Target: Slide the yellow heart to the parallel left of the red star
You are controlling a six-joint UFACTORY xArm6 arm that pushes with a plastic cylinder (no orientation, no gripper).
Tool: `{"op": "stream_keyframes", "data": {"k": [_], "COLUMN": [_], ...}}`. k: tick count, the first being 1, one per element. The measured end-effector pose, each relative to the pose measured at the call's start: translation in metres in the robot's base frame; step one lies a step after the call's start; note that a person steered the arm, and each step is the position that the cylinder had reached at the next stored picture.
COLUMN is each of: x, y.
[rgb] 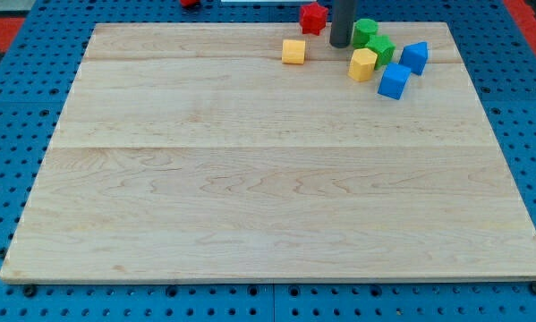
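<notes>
The yellow heart (pixel 293 51) lies near the top edge of the wooden board (pixel 250 179), left of the rod. The red star (pixel 313 16) sits at the board's top edge, up and right of the heart. My tip (pixel 340 44) stands between the red star and the green blocks, to the right of the yellow heart and apart from it.
Right of the rod is a cluster: two green blocks (pixel 365 32) (pixel 381 49), a yellow hexagon-like block (pixel 362 64), and two blue blocks (pixel 414 57) (pixel 394 81). A red object (pixel 189 3) shows at the view's top edge, off the board.
</notes>
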State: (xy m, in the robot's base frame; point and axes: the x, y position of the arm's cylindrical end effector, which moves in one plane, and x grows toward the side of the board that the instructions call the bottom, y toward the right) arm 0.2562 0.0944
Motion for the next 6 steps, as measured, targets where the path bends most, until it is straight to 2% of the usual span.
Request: {"op": "stream_keyframes", "data": {"k": [1,2,4,5,6], "x": [0.005,-0.031,-0.015,-0.054,-0.064], "y": [-0.150,-0.284,-0.275,-0.190,-0.151]}}
